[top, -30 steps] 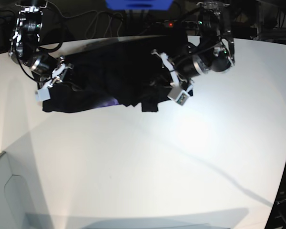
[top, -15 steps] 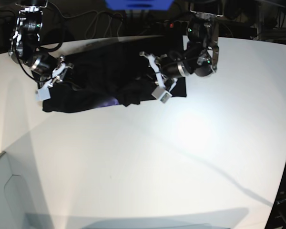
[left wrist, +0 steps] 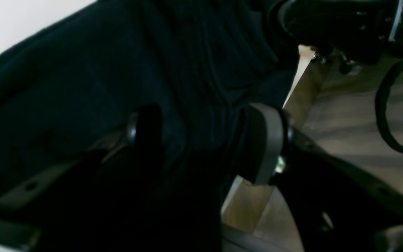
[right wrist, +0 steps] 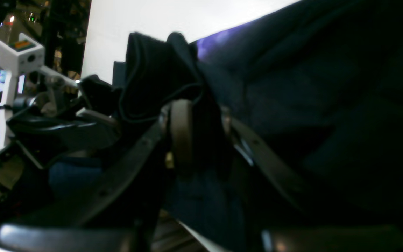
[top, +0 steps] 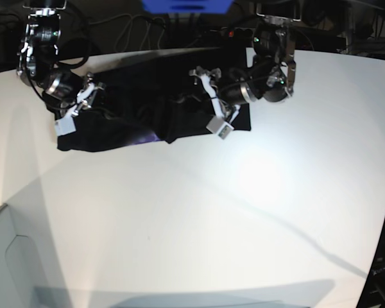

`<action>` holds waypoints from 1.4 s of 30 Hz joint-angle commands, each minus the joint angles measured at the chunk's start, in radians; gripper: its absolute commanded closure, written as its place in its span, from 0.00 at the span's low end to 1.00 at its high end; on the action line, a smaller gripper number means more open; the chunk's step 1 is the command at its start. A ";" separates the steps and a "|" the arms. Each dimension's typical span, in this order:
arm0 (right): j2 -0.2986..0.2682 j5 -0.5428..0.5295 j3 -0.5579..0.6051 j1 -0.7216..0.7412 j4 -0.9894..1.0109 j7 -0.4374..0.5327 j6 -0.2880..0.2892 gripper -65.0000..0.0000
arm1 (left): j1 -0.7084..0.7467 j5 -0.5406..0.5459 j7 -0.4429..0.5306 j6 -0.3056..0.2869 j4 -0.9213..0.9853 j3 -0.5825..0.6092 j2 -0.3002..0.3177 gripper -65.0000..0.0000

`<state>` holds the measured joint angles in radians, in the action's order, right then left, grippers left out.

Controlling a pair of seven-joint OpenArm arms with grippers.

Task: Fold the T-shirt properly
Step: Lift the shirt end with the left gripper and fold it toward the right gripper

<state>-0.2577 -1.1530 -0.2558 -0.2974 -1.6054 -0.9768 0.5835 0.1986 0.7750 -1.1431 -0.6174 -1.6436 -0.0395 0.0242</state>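
Observation:
The black T-shirt (top: 141, 96) lies bunched along the far edge of the white table (top: 199, 218), with a flat part at its right end. My left gripper (top: 191, 101) is over the shirt's middle-right. In the left wrist view, the left gripper (left wrist: 205, 140) has its jaws open over the shirt (left wrist: 82, 87). My right gripper (top: 94, 96) is at the shirt's left end. In the right wrist view, the right gripper (right wrist: 203, 129) is shut on a fold of the fabric (right wrist: 159, 70). No orange neck label shows.
A blue object (top: 186, 5) and cables sit behind the table's far edge. A pale box edge (top: 6, 256) stands at the lower left. In the left wrist view the floor (left wrist: 345, 115) shows past the table edge.
My left gripper has carried the shirt's right part leftward over the middle, and a flat black part now lies at the right. My right gripper has shifted slightly right.

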 commanded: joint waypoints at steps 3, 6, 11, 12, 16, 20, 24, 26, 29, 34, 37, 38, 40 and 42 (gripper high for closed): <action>-0.012 -0.028 -0.006 0.004 -0.020 0.015 0.006 0.81 | -0.034 0.076 0.007 -0.014 -0.014 0.008 0.004 0.43; -0.013 -0.028 -0.006 0.004 -0.020 0.015 0.006 0.81 | -0.055 0.196 0.005 -0.014 -0.010 0.011 0.049 0.43; -0.013 -0.028 -0.007 0.004 -0.020 0.015 0.006 0.81 | -0.101 0.378 -0.021 -0.008 -0.010 0.056 0.124 0.43; -0.013 -0.028 -0.007 0.004 -0.020 0.015 0.006 0.81 | -0.104 0.409 -0.022 -0.002 -0.010 0.056 0.135 0.43; -0.015 -0.028 -0.007 0.004 -0.019 0.015 0.006 0.81 | -0.106 0.449 -0.019 0.000 -0.017 0.014 0.199 0.44; -0.015 -0.028 -0.007 0.004 -0.017 0.015 0.006 0.81 | -0.058 0.446 -0.019 0.000 -0.022 -0.101 0.253 0.64; -0.015 -0.028 -0.007 0.004 -0.017 0.015 0.006 0.81 | -0.011 0.446 -0.019 0.000 -0.022 -0.201 0.294 1.00; -0.015 -0.028 -0.007 0.004 -0.017 0.015 0.006 0.81 | 0.008 0.443 -0.019 0.000 -0.020 -0.201 0.314 0.98; -0.013 -0.028 -0.007 0.004 -0.017 0.015 0.006 0.81 | 0.026 0.352 -0.019 0.000 -0.028 -0.147 0.319 0.94; -0.013 -0.028 -0.007 0.004 -0.017 0.015 0.006 0.81 | 0.020 0.133 -0.019 0.001 -0.033 -0.046 0.267 0.94; -0.015 -0.028 -0.007 0.004 -0.017 0.015 0.006 0.81 | 0.020 0.042 -0.025 0.001 -0.033 0.003 0.228 0.94; -0.015 -0.028 -0.007 0.004 -0.016 0.015 0.006 0.81 | 0.020 0.022 -0.025 0.001 -0.033 0.022 0.219 0.94; -0.015 -0.028 -0.007 0.004 -0.016 0.015 0.006 0.81 | 0.017 0.004 -0.025 0.001 -0.030 0.059 0.207 0.94; -0.015 -0.028 -0.007 0.004 -0.016 0.015 0.006 0.81 | 0.003 0.002 -0.025 0.001 -0.030 0.102 0.204 0.94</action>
<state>-0.2630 -1.1530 -0.2577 -0.2974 -1.6062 -0.9760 0.5831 0.2180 0.7521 -1.1786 -0.6113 -1.6566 0.0666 0.2291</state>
